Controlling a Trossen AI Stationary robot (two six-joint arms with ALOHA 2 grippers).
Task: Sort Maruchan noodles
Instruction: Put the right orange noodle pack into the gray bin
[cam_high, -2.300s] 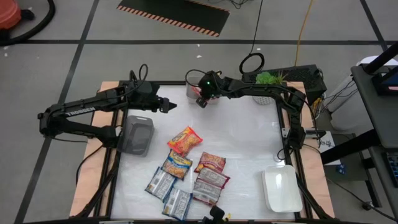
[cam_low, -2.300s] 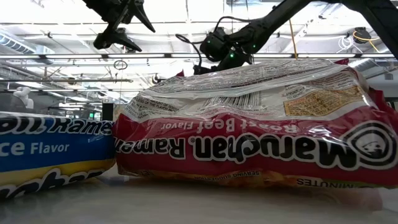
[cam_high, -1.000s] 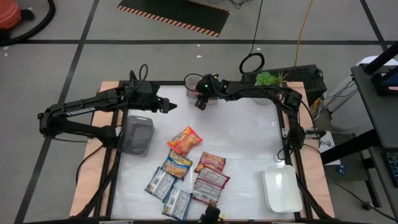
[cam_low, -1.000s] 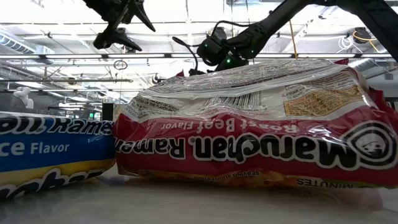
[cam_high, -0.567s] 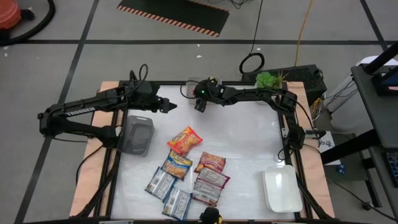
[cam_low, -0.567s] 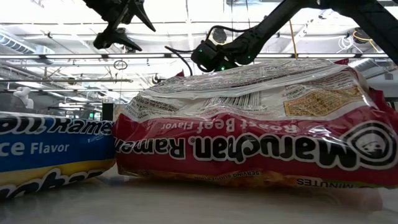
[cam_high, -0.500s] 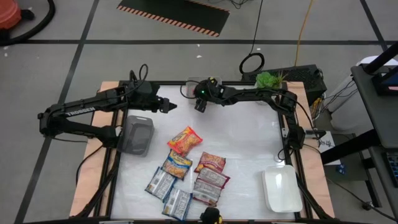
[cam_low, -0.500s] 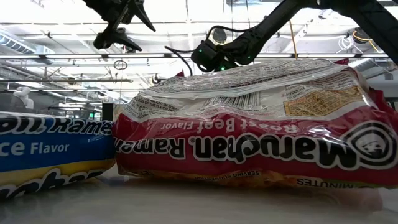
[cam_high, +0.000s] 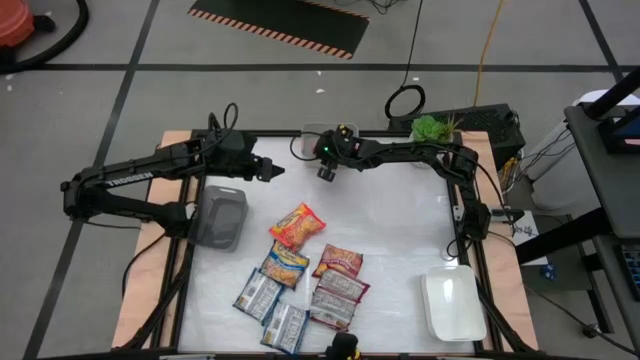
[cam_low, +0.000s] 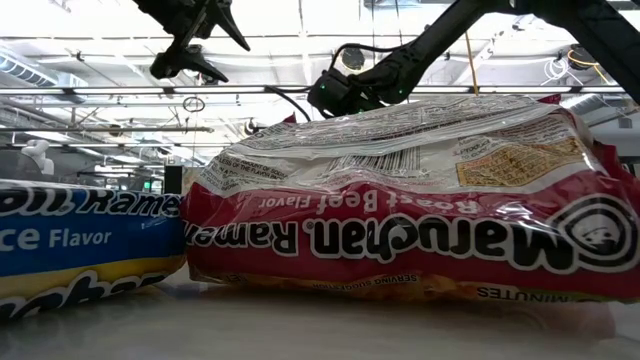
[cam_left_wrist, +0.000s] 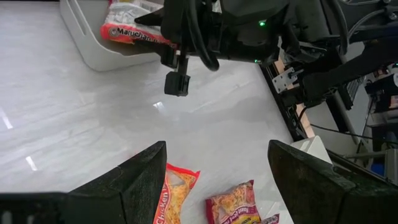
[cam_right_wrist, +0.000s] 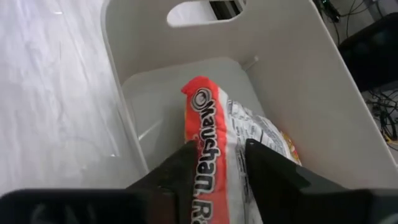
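Lowered slightly into the rear white bin (cam_right_wrist: 298, 87): right gripper (cam_right_wrist: 217, 168), fingers narrowly parted, straddling an orange-red Maruchan packet (cam_right_wrist: 214, 134) lying inside.
Best lifted straight up, clear of the bin wall. Left gripper (cam_left_wrist: 214, 168) hovering wide apart over bare table behind the remaining packets (cam_high: 300, 275); grey tray (cam_high: 220, 215) alongside.

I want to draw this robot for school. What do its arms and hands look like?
Both arms are dark, thin and jointed, with black cables looping along them. The left arm has pale lettering on its side. The right arm shows a small green light near its wrist. The left hand has two flat, dark, wedge-shaped fingers.
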